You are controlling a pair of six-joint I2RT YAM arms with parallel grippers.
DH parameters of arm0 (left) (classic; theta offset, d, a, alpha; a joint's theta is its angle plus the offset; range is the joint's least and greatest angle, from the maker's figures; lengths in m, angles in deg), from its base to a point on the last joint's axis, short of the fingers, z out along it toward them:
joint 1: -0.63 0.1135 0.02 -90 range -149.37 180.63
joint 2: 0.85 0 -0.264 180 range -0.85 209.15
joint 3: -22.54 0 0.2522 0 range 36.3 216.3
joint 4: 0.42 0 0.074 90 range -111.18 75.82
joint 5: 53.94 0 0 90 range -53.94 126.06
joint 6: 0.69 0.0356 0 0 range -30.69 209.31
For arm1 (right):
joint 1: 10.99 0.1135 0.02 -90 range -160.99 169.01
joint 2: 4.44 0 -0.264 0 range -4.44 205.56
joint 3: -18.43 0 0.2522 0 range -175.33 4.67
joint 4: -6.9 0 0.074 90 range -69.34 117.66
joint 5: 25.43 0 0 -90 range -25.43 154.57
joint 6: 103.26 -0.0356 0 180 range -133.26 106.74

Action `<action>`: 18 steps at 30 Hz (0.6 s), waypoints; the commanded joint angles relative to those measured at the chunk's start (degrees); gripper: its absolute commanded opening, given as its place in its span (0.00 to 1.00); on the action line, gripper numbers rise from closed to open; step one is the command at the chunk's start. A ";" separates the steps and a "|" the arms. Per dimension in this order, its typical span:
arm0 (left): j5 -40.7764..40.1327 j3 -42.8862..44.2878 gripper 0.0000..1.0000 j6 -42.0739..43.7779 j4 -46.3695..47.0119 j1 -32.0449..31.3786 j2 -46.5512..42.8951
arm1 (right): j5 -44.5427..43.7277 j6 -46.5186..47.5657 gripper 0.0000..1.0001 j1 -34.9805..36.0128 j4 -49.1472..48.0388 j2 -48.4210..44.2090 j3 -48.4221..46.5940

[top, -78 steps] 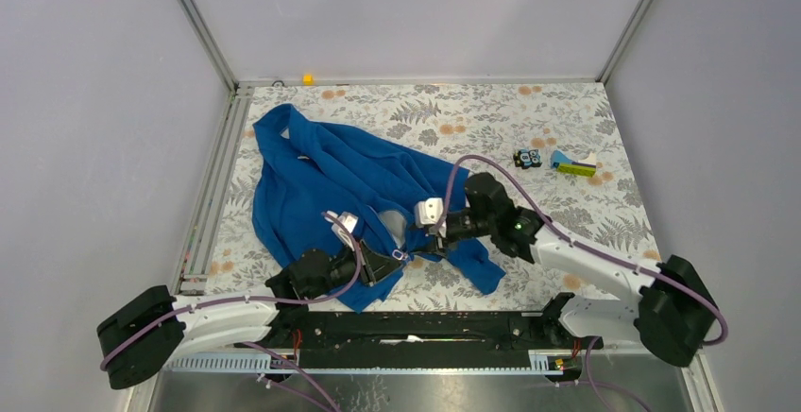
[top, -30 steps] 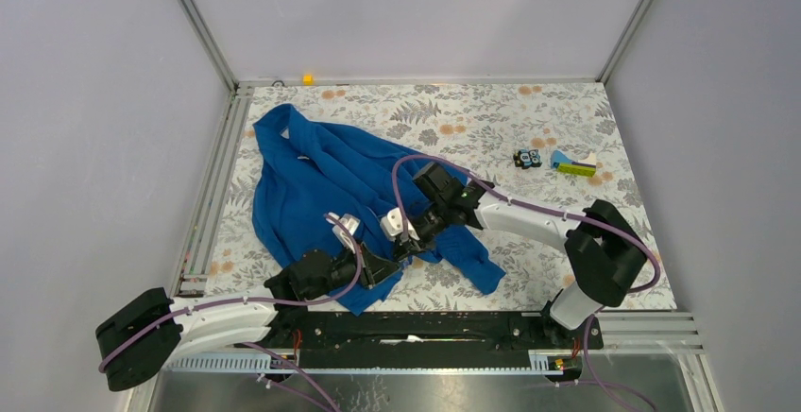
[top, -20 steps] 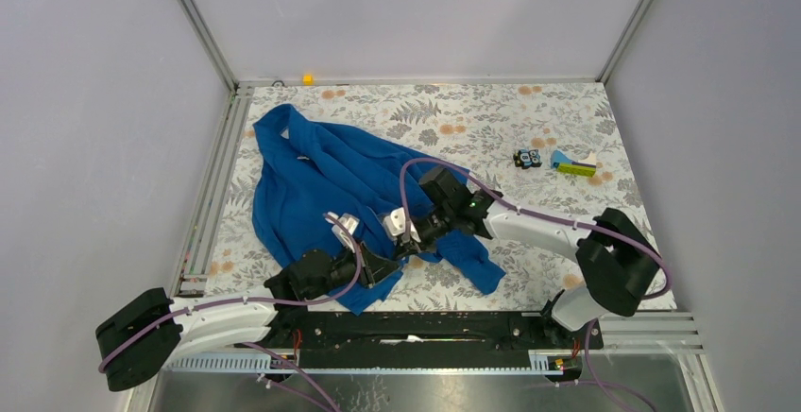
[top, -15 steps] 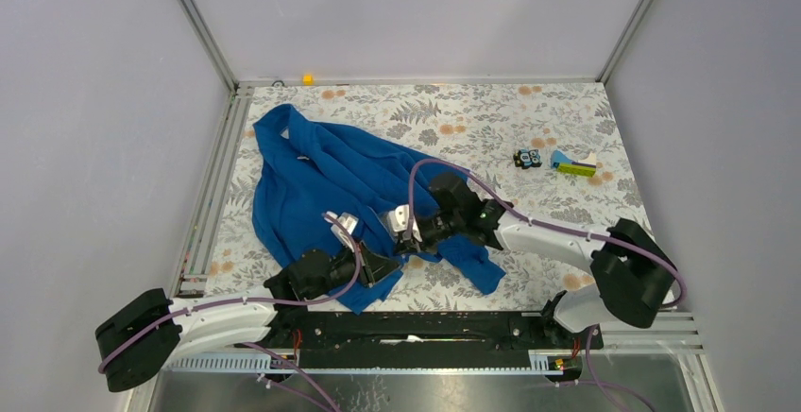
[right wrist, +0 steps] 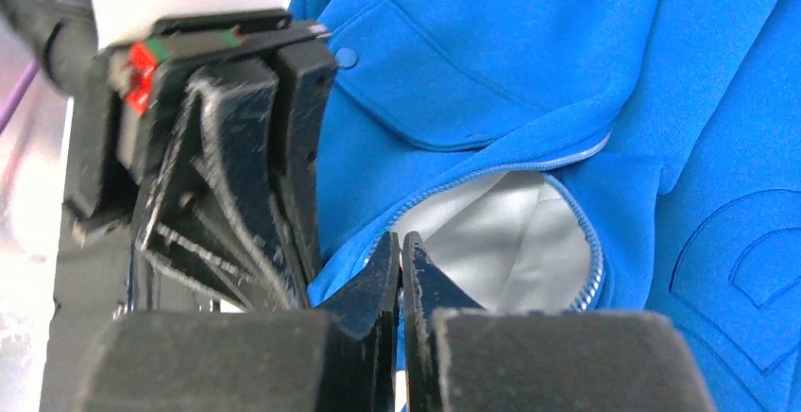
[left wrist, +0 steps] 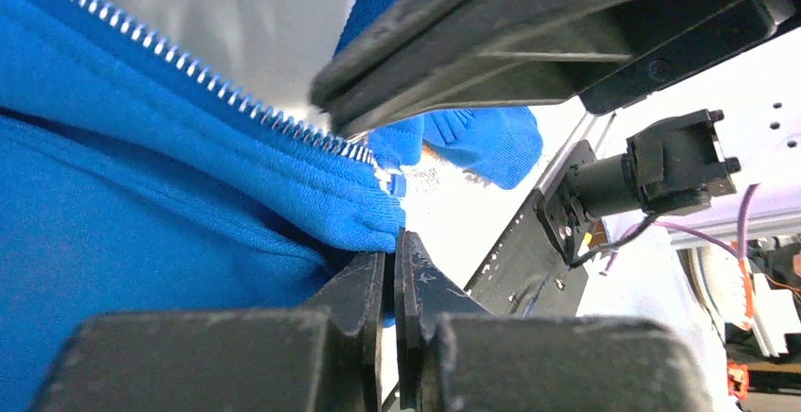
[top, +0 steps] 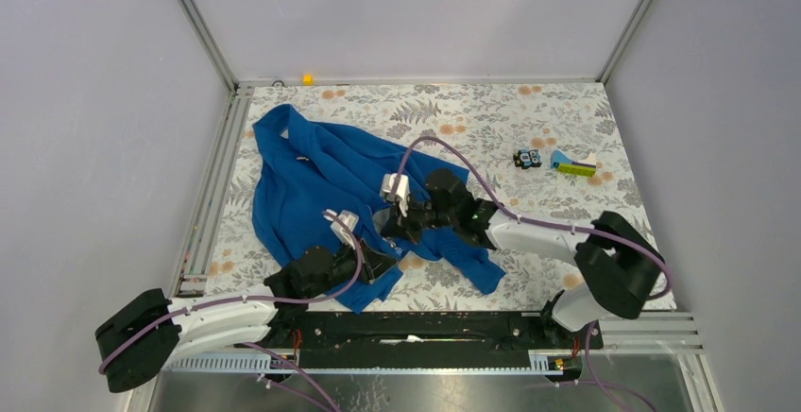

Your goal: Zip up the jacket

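Two claws, both pinched tight, meet at the jacket's bottom hem.

Left gripper [left wrist: 390,266]: tips together at lower centre of its wrist view. A sliver of blue hem is caught between them, just under the bottom end of the zipper [left wrist: 189,77]. This is the anchor.

Right gripper [right wrist: 399,259]: tips pressed together at the foot of the zipper's open V, lower centre of its view. Whether the pull sits between them is hidden. Above it the opening gapes round the white lining [right wrist: 501,232].

The jacket [top: 312,180] lies crumpled left of centre in the overhead view, collar toward upper left.

Judgement: confirm the pull is caught first. The left should then hold the hem taut and low while the right draws slowly along the teeth toward the collar. Slack fabric ahead would likely jam the slider.
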 commanded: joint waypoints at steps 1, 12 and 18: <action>5.87 1.59 0.00 1.68 -6.79 -1.27 3.32 | -6.65 -5.24 0.00 -1.18 -17.42 4.15 -8.56; 2.89 3.27 0.02 0.87 -9.68 -1.33 -1.31 | -7.89 -6.31 0.00 -2.36 -5.84 -5.90 -1.09; 6.97 6.57 0.00 3.63 -7.29 -1.41 6.98 | -12.29 -8.17 0.00 -2.36 -9.76 -5.32 -2.00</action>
